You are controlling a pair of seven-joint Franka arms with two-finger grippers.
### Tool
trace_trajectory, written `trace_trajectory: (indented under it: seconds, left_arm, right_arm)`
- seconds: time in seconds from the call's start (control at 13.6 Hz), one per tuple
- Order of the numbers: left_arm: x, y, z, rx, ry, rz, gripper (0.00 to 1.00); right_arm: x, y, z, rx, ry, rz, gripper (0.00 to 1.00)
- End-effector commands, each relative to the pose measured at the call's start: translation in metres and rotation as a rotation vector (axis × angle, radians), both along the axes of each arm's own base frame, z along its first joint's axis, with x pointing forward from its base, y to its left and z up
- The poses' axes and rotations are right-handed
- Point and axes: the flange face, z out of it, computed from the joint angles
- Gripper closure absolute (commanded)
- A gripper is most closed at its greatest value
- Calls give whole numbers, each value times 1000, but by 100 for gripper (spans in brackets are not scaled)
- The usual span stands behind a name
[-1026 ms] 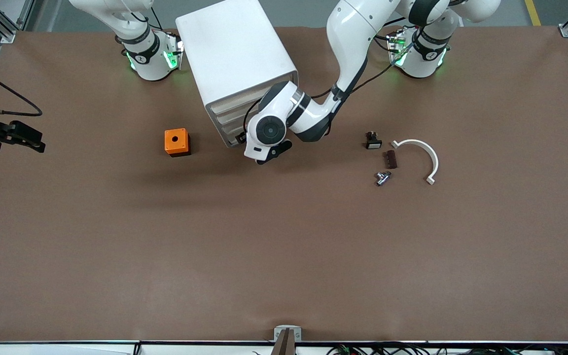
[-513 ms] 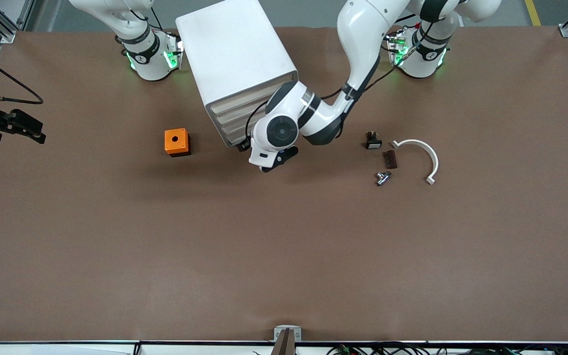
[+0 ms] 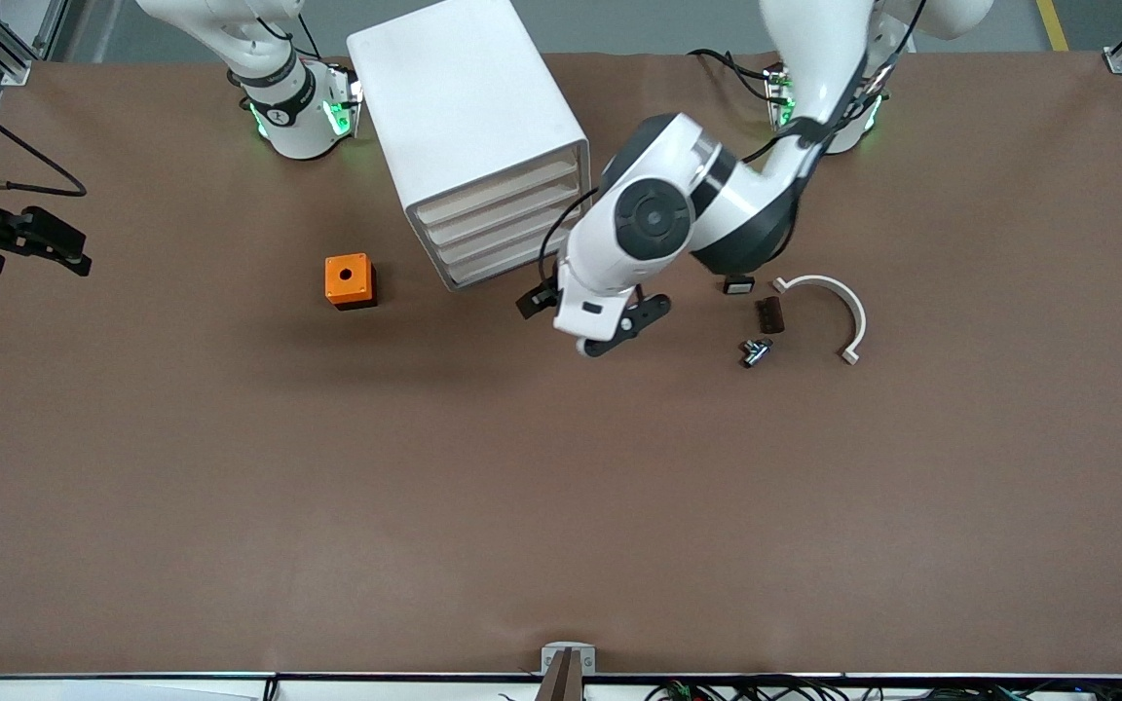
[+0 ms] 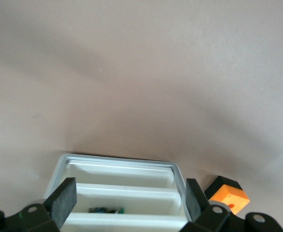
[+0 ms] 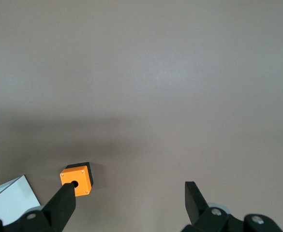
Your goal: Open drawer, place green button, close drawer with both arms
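White jointed arms (image 3: 678, 209), black joint bands, black cables.

Brown table (image 3: 561, 487), bare over the whole half nearest the front camera. White cabinet (image 3: 468, 117) by the edge where the arm bases stand, between them. Orange cube (image 3: 349, 280) beside it toward the right arm's end. Toward the left arm's end, clustered: black switch (image 3: 738, 284), brown block (image 3: 770, 314), metal fitting (image 3: 756, 351), white curved bracket (image 3: 829, 312).

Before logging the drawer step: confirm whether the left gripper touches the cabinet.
Apart. The front view shows the left gripper over bare table, with a plain gap to the cabinet.
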Motion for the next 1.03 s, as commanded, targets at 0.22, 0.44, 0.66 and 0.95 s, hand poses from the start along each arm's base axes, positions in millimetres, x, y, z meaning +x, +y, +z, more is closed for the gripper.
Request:
trace_trajectory:
  seconds: [0.22,0.44,0.66,0.95]
  left_arm:
    - [14,125,106,-39,-24,-176,1]
    - [12,185,137,-16,-22,-287,1]
    - [8,239,159,4,-8,-376,1]
    - [8,305,173,50,1,-453,1]
  right_arm:
    - [-15,-1,5,10,-21,-4,0]
    - [-25,-1,24,9,-57,2,0]
    - [-25,-5,24,9,-61,1,0]
    - [-23,-5,23,9,-67,1,0]
